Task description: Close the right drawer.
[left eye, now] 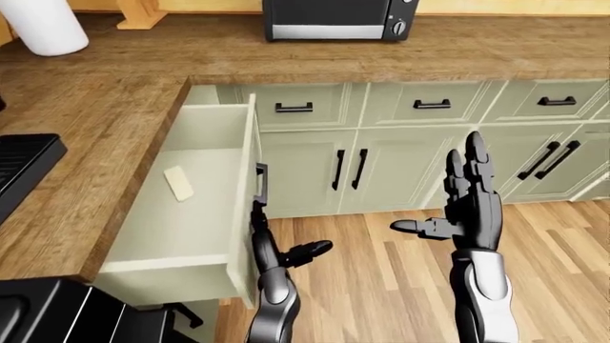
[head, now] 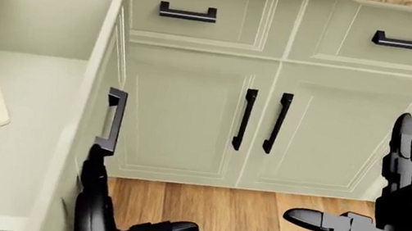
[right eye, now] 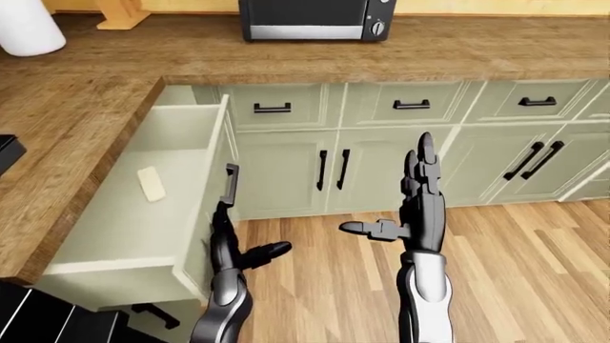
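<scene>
Black fingers (head: 96,163) of the robot's left hand (left eye: 272,261) are beside the front panel of the pulled-out pale green drawer (left eye: 191,236), just below its black bar handle (head: 112,120), thumb splayed away toward the floor and gripping nothing. To the right of the drawer, the right hand (left eye: 472,207) stands upright in the air, fingers straight and open, thumb pointing back at the drawer, empty. Inside the drawer lies a small cream rectangular block (left eye: 178,183). The drawer juts from under the brown wooden surface (left eye: 86,143); beyond it, a black microwave oven (left eye: 338,19) sits on that surface.
</scene>
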Available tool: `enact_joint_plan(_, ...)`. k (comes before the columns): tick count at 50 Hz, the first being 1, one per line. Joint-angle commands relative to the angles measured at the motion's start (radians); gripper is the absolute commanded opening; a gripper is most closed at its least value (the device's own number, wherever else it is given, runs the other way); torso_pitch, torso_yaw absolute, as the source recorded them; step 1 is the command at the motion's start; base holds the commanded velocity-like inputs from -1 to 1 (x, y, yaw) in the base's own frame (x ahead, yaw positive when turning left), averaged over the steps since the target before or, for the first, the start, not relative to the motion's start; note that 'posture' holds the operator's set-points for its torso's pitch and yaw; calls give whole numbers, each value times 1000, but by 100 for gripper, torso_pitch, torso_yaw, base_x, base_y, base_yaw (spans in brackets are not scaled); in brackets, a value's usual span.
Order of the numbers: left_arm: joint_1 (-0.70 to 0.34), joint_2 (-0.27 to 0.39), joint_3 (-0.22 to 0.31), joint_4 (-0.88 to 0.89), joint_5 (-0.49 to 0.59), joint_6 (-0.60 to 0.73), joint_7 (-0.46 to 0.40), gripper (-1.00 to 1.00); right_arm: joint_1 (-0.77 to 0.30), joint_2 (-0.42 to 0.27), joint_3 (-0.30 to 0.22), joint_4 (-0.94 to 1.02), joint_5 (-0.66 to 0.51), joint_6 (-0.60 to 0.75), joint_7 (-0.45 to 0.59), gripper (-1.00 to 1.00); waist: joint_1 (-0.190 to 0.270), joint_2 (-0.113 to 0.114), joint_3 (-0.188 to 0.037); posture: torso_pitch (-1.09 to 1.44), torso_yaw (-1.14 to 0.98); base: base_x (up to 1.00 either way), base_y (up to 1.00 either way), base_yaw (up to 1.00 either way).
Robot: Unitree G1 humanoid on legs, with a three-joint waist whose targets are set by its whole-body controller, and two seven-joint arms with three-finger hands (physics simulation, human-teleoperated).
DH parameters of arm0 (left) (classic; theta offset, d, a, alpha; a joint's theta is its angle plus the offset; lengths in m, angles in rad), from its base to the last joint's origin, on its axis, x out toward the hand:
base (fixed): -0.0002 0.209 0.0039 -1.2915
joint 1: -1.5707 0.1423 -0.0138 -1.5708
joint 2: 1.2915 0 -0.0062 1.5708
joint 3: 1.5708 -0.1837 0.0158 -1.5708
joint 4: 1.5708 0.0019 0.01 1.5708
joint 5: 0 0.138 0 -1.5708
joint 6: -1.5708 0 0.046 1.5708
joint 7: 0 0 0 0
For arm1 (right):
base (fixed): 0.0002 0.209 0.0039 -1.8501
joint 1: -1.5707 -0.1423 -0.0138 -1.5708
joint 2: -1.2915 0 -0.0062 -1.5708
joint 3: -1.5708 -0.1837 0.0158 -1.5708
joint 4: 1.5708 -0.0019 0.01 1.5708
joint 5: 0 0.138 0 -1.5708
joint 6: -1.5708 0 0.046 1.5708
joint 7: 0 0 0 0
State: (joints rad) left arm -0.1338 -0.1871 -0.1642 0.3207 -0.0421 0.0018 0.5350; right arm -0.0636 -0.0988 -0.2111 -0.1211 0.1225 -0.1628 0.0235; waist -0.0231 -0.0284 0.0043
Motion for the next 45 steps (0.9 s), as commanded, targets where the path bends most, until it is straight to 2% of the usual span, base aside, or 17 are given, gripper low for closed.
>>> enact_joint_plan(1,-14,8,35,-51,6,-38,49,100,-18,-8,-6,-39,1,-32,0,100,7,-4,-19,0,0,0,0,0)
enact_joint_plan(20,2,24,60,-107,2,12,137,100,-19,-8,-4,-25,0,-43,-1,100,4,-4,-20,0,0,0,0,0)
enact_joint_plan(37,36,47,79,-163,-11,6,156,100,-20,-7,0,-14,-1,-47,2,100,9,-4,-19,0,0,0,0,0)
enact_joint_plan(45,34,62,104,-167,-16,2,172,100,-17,-6,2,-21,-4,-41,2,100,13,-5,-15,0,0,0,0,0)
